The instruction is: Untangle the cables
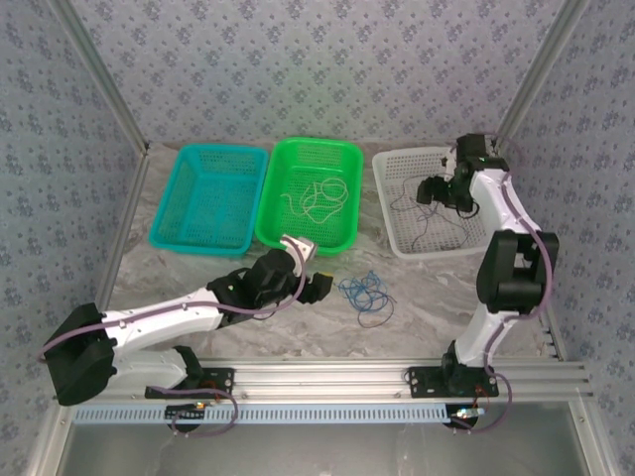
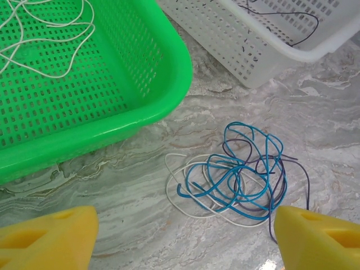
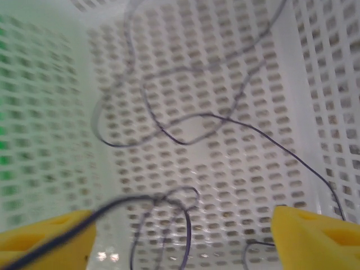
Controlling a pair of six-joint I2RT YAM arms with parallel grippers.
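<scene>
- I have the left tool [image 1: 316, 288] low over the bench [image 1: 298, 332]. Its yellow fingers [image 2: 48, 239] are spread wide with nothing between them.
- The tangle [image 2: 236, 180] lies flat on the bench just ahead of that tool, toward its right finger. It is blue cables knotted with one whitish strand and one dark purple strand.
- It sits near the corner of the green basket [image 2: 140, 121] but not touching it.
- The knot has no clear long axis and spreads a little wider across than deep. The dark strand trails down its right edge, close beside the right finger.
- The left arm is by far the nearer one. I judge a short reach forward and down would put the fingers around a strand.
- There is bare bench on the near side of the knot. The green rim to the left and the white basket [image 2: 264, 50] beyond close off the far side.
- The right tool [image 1: 434, 190] hangs inside the white basket with its fingers [image 3: 315, 239] apart.
- A dark cable [image 3: 185, 126] loops on that basket's floor. One stretch crosses its left finger, and I cannot tell whether it touches.
- A whitish cable [image 1: 317, 198] rests in the green basket.
</scene>
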